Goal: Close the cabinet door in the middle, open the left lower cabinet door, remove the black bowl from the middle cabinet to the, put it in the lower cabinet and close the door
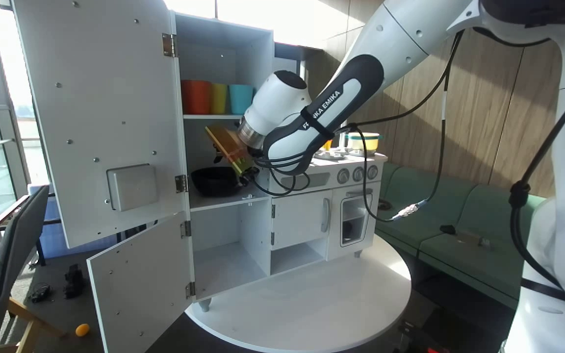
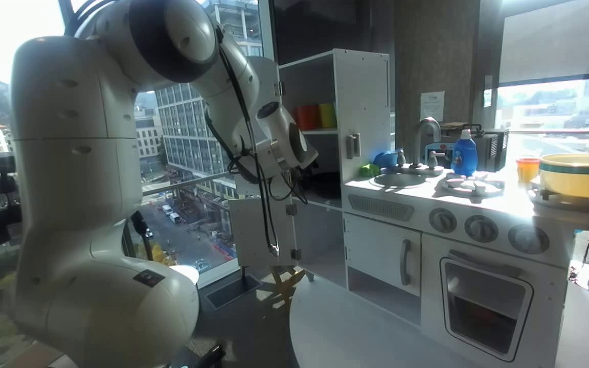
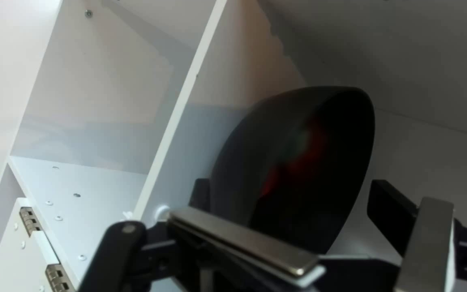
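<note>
The black bowl (image 1: 214, 181) stands upright on the middle shelf of the tall cabinet, also visible in an exterior view (image 2: 323, 185). In the wrist view the bowl (image 3: 253, 142) fills the space in front of the jaws, with blurred red patches inside it. My gripper (image 3: 291, 202) is open, with one finger beside the bowl's outer wall and the other apart from its rim; I cannot tell whether the near finger touches. The upper cabinet door (image 1: 101, 113) stands open. The left lower door (image 1: 140, 284) also stands open, and the lower compartment (image 1: 221, 262) shows no object.
Red (image 1: 195, 97), yellow (image 1: 218, 98) and blue cups (image 1: 241, 99) stand on the shelf above the bowl. The cabinet's side wall and shelves surround the gripper closely. A small closed door (image 1: 302, 218) is beside the lower compartment. A yellow pot (image 2: 578, 176) stands on the stove.
</note>
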Robot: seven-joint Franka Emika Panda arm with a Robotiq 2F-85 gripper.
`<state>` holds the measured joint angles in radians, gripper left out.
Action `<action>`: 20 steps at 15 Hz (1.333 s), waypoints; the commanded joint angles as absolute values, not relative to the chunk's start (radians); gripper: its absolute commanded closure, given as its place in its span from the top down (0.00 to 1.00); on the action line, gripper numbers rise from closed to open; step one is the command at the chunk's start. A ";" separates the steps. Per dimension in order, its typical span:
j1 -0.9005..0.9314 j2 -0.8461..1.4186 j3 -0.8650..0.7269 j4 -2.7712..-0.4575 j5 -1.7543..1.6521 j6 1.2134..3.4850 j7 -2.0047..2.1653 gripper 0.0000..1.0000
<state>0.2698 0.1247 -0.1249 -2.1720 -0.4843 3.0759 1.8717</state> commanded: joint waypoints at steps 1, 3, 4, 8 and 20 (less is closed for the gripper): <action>0.314 0.161 -0.140 -2.121 -0.539 3.049 1.943 1.00; 0.327 0.170 -0.141 -2.119 -0.545 3.044 1.947 0.75; 0.332 0.174 -0.142 -2.119 -0.544 3.041 1.946 0.68; 0.337 0.188 -0.141 -2.120 -0.531 3.034 1.938 0.36; 0.325 0.185 -0.139 -2.135 -0.511 3.040 1.925 0.14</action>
<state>0.3221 0.1841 -0.1305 -2.1504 -0.5079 3.0392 1.9078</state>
